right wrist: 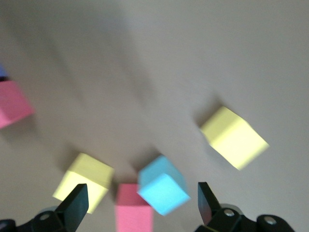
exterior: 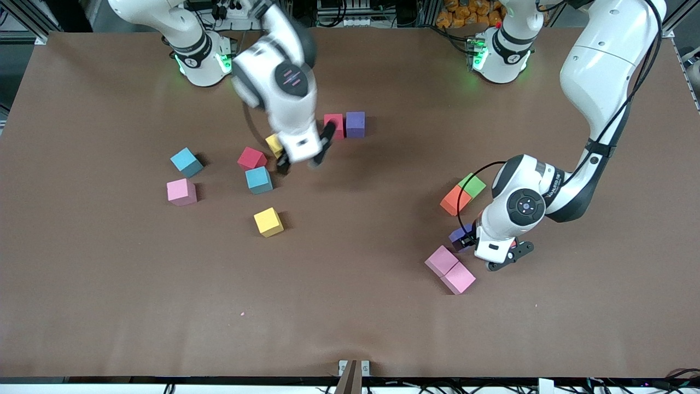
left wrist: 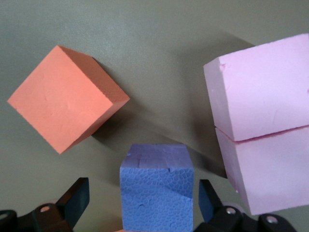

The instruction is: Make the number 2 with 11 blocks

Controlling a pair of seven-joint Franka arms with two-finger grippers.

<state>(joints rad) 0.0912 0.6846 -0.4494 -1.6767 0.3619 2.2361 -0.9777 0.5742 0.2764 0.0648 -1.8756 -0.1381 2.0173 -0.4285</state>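
Barely begun: no number 2 is formed, though two pink cubes (exterior: 450, 269) are joined, with the open left gripper (exterior: 490, 253) beside them around a purple cube (left wrist: 157, 186) and the open right gripper (exterior: 304, 155) raised over scattered cubes.

we see two blocks (exterior: 345, 125) touching side by side near the bases. a loose cluster (exterior: 257, 164) lies toward the right arm's end. toward the left arm's end, two touching pairs (exterior: 450, 269) sit near each other.
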